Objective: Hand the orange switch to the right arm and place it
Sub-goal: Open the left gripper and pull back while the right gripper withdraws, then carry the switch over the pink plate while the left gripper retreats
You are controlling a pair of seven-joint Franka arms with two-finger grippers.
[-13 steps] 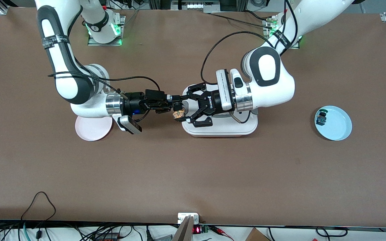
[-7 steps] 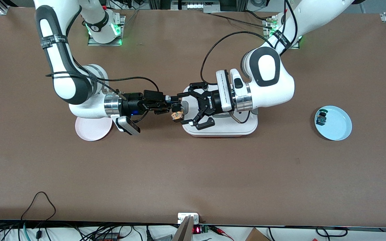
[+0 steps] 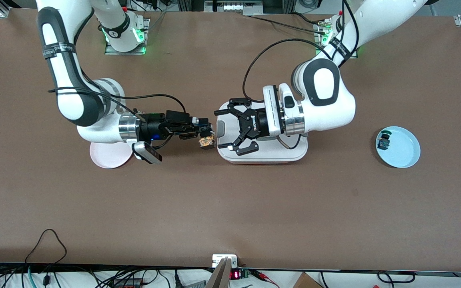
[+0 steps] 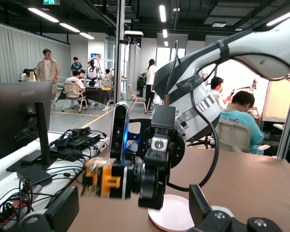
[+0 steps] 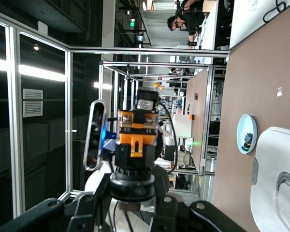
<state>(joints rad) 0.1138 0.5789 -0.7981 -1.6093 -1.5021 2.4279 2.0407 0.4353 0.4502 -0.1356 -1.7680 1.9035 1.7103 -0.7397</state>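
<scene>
Here the right gripper [image 3: 206,135] is clamping the orange switch [image 3: 205,141] between closed fingers, with the switch hanging at the fingertips over bare table, just off the edge of the white tray [image 3: 294,154]. The right arm [image 3: 74,100] is reaching level across the table, wrist cuff over the pink plate [image 3: 108,156]. In the right wrist view the switch's [image 5: 137,135] orange body is sitting above its black knob, which the fingers are pinching.

Facing it, the left gripper [image 3: 236,130] is standing wide open, its claw fingers [image 3: 244,149] spread apart and touching nothing, over the tray. The left arm is lying horizontal, elbow bent. Toward the left arm's end, a blue-green switch [image 3: 383,140] is resting on the blue plate [image 3: 408,154].
</scene>
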